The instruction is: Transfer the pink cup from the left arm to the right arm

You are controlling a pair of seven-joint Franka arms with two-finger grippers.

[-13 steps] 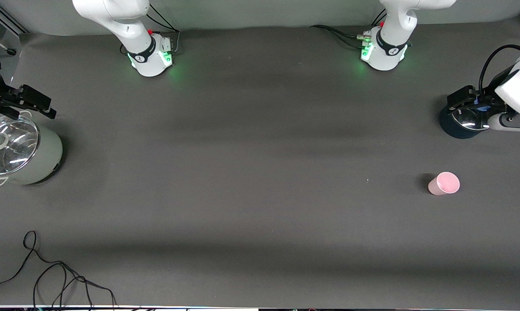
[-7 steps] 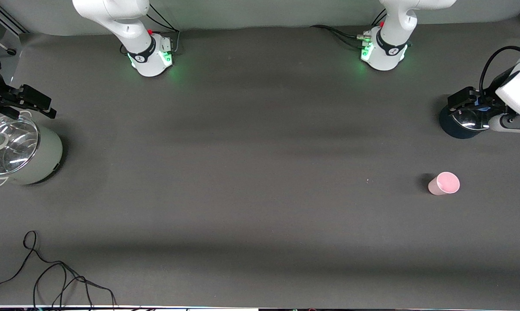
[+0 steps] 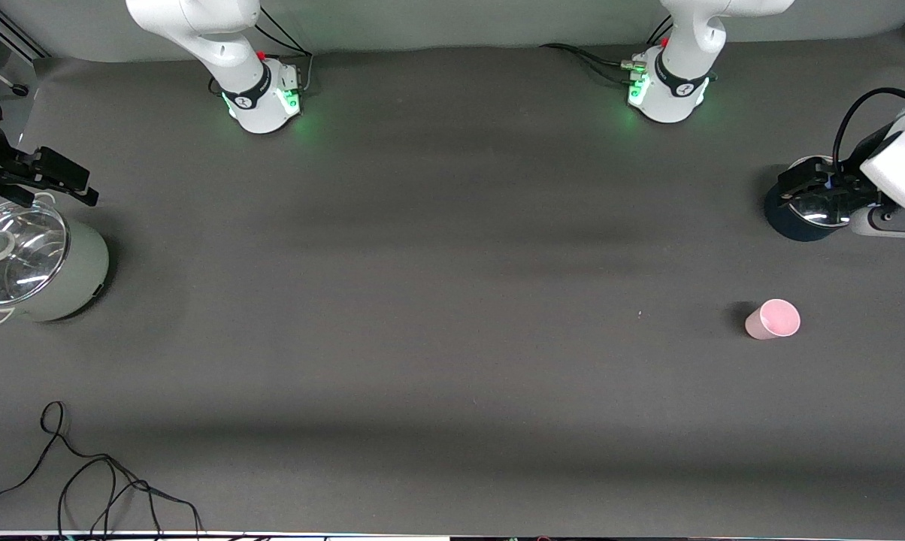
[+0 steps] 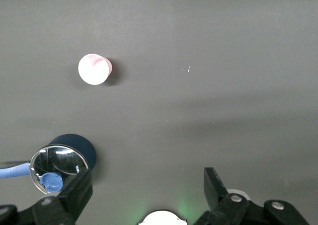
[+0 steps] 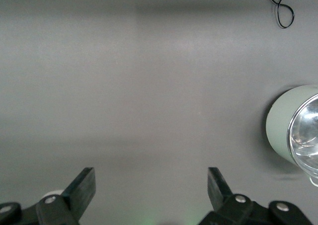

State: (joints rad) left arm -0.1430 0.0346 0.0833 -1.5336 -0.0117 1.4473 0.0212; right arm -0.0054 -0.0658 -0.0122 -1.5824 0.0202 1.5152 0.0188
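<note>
One pink cup point(image 3: 773, 319), a small smooth plastic tumbler that tapers toward its base and has no handle, stands upright with its mouth up on the matte dark grey tabletop point(image 3: 452, 300), toward the left arm's end. The left claw point(image 3: 807, 189) hangs in the air over a dark navy pot point(image 3: 798, 222) with a shiny glass lid, its two black fingers spread wide and holding nothing; the cup sits well apart from it, nearer to the front camera than that pot. In the left wrist view the cup point(image 4: 94, 68) shows as a pale round rim, with the navy pot point(image 4: 64, 160) and its blue-knobbed lid close under the claw's fingers point(image 4: 77, 192). The right claw point(image 3: 43, 176) waits at the right arm's end of the tabletop, above the edge of a pale grey-green cylindrical pot point(image 3: 43, 270) with a domed glass lid and loop handles; its fingers point(image 5: 82, 187) also stand wide apart and empty. There are two pots, one cup, and one thin black cable point(image 3: 99, 481) lying in loose curls near the front camera's edge, at the right arm's end.
</note>
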